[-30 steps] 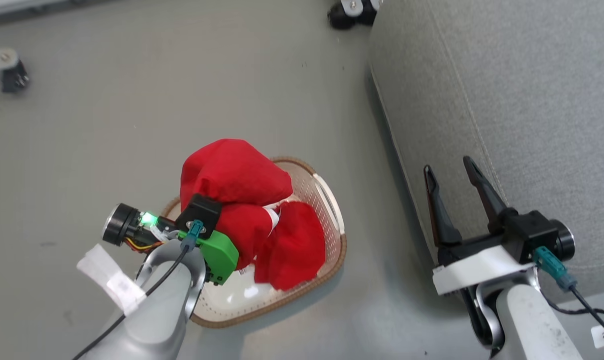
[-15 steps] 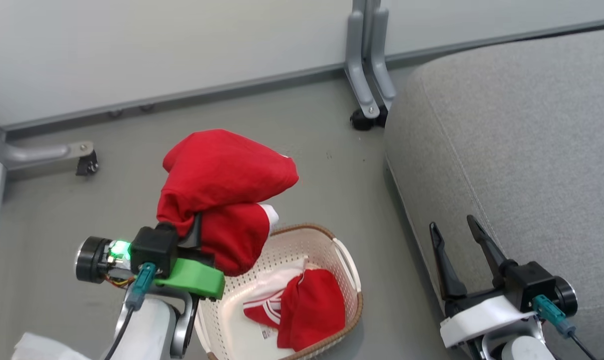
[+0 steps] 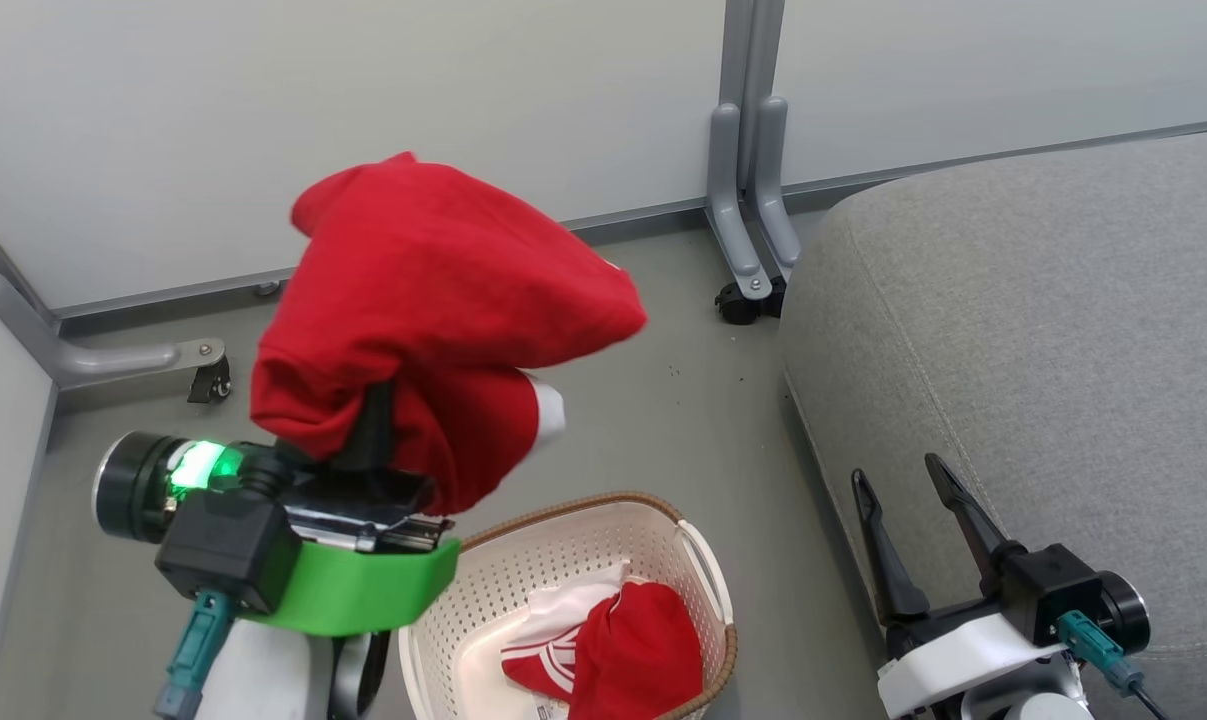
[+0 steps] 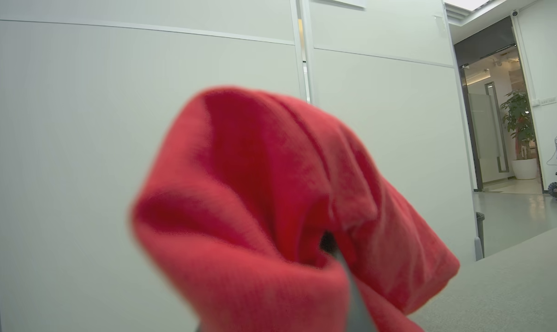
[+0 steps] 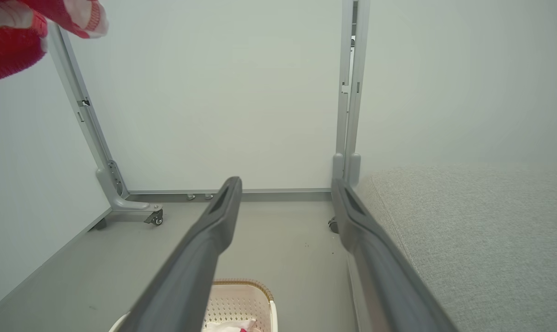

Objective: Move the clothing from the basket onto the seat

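A: What is seen at the left?
B: A red garment (image 3: 443, 310) is pinched in the closed left gripper (image 3: 373, 425) and held up, clear of the basket (image 3: 563, 540).
A: And in the middle?
B: The basket is set on the floor. A second garment (image 3: 633, 650), red with white trim, is bunched inside it.
A: And at the right?
B: The right gripper (image 3: 894, 470) is spread wide, with nothing held, just beside the seat (image 3: 1043, 330).
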### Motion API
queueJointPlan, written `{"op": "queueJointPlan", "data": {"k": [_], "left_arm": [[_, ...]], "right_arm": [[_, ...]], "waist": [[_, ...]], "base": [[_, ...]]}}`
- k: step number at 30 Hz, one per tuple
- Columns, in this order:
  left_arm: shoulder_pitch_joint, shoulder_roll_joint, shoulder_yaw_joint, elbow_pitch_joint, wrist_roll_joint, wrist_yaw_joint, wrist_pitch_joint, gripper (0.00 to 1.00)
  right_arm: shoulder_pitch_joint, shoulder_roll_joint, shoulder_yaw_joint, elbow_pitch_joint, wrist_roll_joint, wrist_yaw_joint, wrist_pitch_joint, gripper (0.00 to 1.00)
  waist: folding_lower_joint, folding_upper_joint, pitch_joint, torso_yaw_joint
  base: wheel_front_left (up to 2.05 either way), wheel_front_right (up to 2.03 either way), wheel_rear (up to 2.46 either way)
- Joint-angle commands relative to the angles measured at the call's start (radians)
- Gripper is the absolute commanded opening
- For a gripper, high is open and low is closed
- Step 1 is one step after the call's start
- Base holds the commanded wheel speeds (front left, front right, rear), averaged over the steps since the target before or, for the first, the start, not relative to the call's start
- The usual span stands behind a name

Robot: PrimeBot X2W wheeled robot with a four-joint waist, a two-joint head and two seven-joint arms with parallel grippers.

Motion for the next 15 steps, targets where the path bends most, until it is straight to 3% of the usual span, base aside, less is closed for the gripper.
{"op": "queueJointPlan", "data": {"k": [1,7,15], "left_arm": [[0.011,-0.002,-0.01,-0.013,0.006,-0.013,0.001,0.0],[0.0,-0.006,-0.098,-0.025,-0.007,-0.056,0.001,0.0],[-0.002,-0.006,-0.163,0.001,-0.031,-0.072,0.001,0.0]], "right_arm": [[0.006,-0.005,-0.002,-0.004,-0.002,0.0,-0.003,1.0],[0.001,-0.004,-0.008,-0.01,-0.003,0.0,-0.003,1.0],[-0.015,-0.003,0.003,-0.011,-0.004,0.0,-0.003,1.0]], "waist": [[0.0001,0.0,0.001,0.0],[0.0001,0.0,0.007,-0.001],[0.0001,0.0,0.018,-0.013]], "base": [[0.0,0.0,0.0],[0.0,0.0,0.0],[0.0,0.0,0.0]]}}
